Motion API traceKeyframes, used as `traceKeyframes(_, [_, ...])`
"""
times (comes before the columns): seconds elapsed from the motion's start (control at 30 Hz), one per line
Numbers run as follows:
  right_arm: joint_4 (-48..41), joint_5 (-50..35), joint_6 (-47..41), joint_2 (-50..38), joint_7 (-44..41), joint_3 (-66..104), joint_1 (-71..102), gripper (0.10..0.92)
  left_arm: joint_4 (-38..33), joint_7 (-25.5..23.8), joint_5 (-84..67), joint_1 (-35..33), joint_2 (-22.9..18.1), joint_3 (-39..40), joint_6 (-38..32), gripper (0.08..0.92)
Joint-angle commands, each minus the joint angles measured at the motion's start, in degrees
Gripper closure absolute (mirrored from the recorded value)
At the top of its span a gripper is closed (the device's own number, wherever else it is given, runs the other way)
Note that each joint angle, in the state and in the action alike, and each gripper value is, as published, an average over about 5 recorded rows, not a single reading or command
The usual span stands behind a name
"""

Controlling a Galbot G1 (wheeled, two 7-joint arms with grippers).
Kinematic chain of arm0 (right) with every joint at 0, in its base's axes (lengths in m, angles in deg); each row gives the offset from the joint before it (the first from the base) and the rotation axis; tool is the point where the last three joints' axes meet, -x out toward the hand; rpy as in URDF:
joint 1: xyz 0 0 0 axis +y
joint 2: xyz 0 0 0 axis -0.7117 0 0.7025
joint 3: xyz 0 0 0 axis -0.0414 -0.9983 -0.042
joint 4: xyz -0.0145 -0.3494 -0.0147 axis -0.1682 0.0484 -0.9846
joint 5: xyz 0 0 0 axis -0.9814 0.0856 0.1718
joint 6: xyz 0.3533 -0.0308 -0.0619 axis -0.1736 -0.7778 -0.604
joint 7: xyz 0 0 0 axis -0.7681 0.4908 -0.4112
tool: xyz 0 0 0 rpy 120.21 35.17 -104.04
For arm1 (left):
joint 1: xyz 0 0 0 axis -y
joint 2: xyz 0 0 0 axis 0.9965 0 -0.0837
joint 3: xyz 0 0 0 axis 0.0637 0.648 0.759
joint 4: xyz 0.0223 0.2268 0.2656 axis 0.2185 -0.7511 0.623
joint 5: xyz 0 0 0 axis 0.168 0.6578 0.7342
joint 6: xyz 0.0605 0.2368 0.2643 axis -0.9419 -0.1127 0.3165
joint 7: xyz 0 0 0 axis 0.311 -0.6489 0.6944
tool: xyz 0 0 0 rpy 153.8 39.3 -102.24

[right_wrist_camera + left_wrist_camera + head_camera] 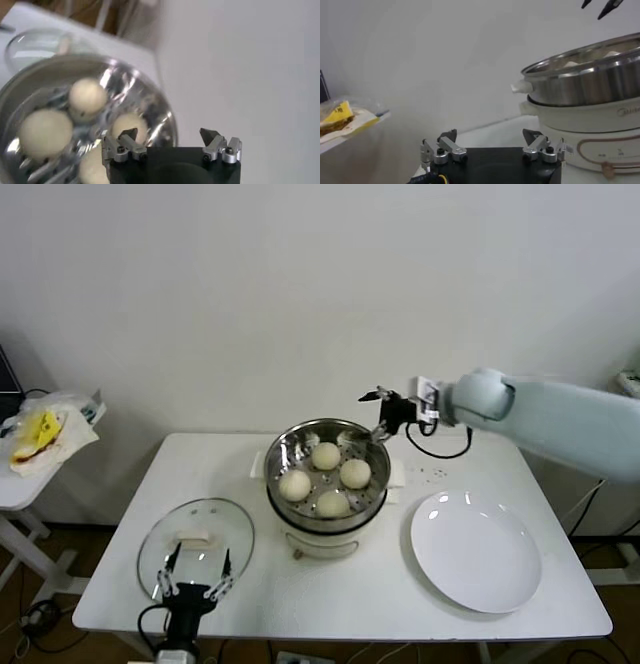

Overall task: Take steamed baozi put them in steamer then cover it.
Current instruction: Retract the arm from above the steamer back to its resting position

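Note:
Several cream-white baozi [326,455] lie in the shiny steamer [288,446], which stands on its white pot base mid-table. My right gripper [375,415] hovers open and empty just above the steamer's far right rim. In the right wrist view that gripper [169,134] hangs over the rim [165,112] with baozi [87,95] below. The glass cover [160,549] with its white handle lies flat on the table at the front left. My left gripper [195,576] stands open over the cover's near edge. From the left wrist, my left gripper [491,135] faces the wall, with the steamer [580,82] off to the right.
A bare white plate [476,550] lies on the table right of the steamer. A white mount with a black cable [432,398] sits behind the right gripper. A side table with a plastic bag [45,434] stands at the far left. The wall is close behind.

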Motion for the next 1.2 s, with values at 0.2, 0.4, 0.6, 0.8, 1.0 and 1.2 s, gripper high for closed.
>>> traceKeyframes(0.2, [12.1,8.1,9.4,-11.4,18.4,61.3,57.7,0.203,-1.5,0.5,5.3,0.4,-0.4,-1.2,0.2,0.177])
traceKeyframes(0.4, [15.1,12.2,7.0,-3.8,17.0,82.8,76.9,0.203,-2.8,0.6,11.6,0.7,0.4,-2.5,1.4,0.177])
traceKeyframes(0.6, [18.6,14.7,3.7,4.5,16.0,95.9,89.6,0.203,-3.5,2.2,27.4,2.0,2.8,-5.4,6.0,0.177])
traceKeyframes(0.8, [22.4,17.3,0.2,12.0,15.2,105.4,97.9,0.203,-2.4,0.5,53.5,2.5,8.4,-8.5,11.4,0.177])
traceKeyframes(1.0, [23.6,25.7,-4.7,18.2,15.3,111.3,102.4,0.203,1.5,-1.3,67.0,3.8,12.8,-6.0,12.7,0.177])
traceKeyframes(1.2, [22.8,29.1,-8.8,23.3,16.2,115.5,104.3,0.203,6.2,-1.6,70.1,4.7,12.7,-2.2,11.8,0.177])
